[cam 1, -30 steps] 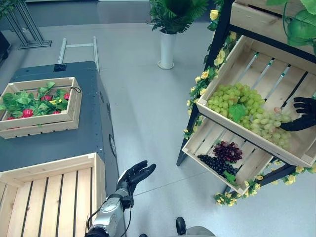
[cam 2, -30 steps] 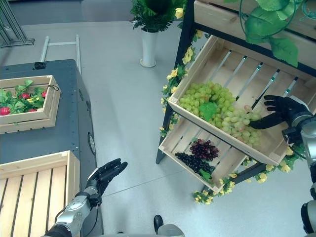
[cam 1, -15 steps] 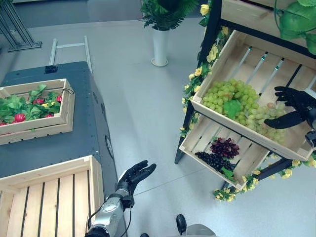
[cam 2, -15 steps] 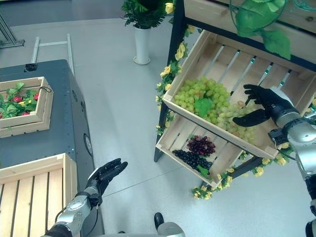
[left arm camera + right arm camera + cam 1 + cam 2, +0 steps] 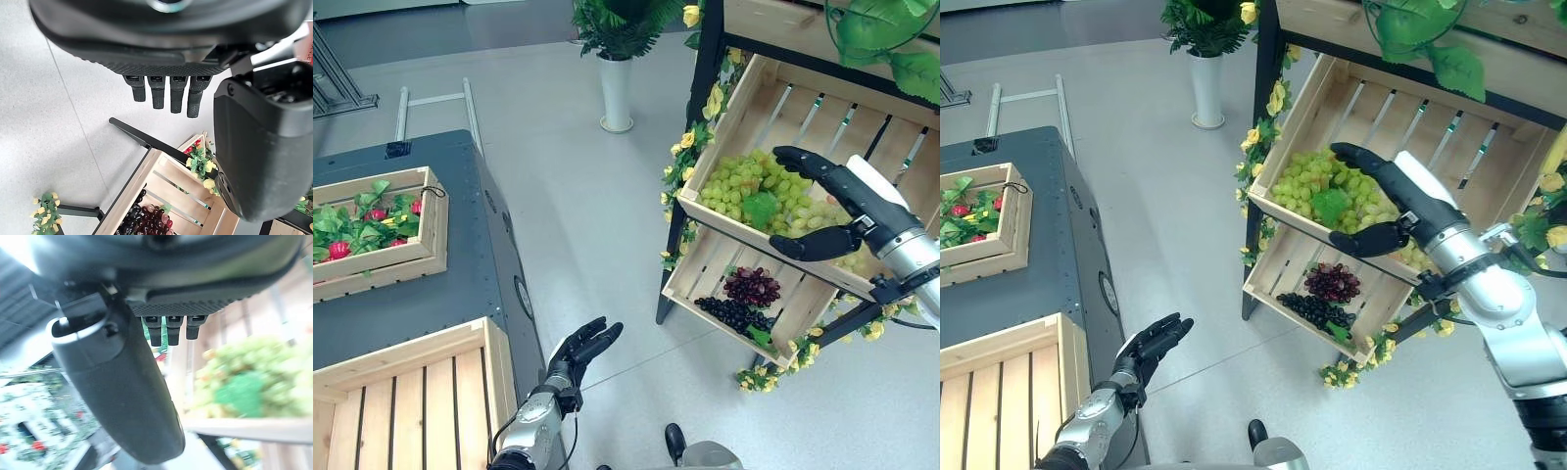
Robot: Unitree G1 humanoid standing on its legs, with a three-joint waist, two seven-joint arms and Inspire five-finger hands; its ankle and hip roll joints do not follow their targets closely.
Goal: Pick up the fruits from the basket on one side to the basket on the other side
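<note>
A pile of green grapes [image 5: 749, 186] with a green leaf lies in the tilted upper wooden crate [image 5: 795, 98] of the black shelf. My right hand [image 5: 832, 191] hovers over the grapes, fingers straight and thumb spread, holding nothing; the grapes show blurred past its fingers [image 5: 244, 391]. Dark purple and red grapes [image 5: 744, 299] lie in the lower crate [image 5: 690, 284]. An empty slatted wooden crate [image 5: 401, 401] stands on the grey table at the lower left. My left hand [image 5: 582, 348] hangs open over the floor beside that table, fingers [image 5: 166, 95] straight.
A second crate with leaves and red fruits [image 5: 367, 215] sits further back on the grey table [image 5: 460, 284]. A white vase with a plant [image 5: 615, 93] stands on the floor behind. Yellow flower garlands [image 5: 690, 157] trim the shelf frame. Open floor lies between table and shelf.
My right hand has moved left across the upper crate, from its right end to above the green grapes. The camera has shifted too. My left hand has stayed where it was.
</note>
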